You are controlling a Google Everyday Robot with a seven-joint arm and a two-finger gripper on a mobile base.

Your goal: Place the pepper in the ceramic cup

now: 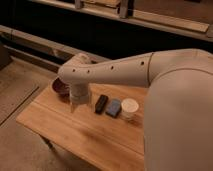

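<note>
Light wooden desk in front. The claw hangs low over it, pointing down; apart or clamped, cannot tell. The small red pepper is not visible, possibly hidden under the wrist. The white ceramic cup stands view-right of the claw, past a black block and a blue block. A dark round bowl sits behind, view-left.

The arm is showing a smooth, thick, rounded off-white shell with small dark dots lining its side, and is widening toward three o'clock. The pale hand is hanging at nine o'clock over the counter.
</note>
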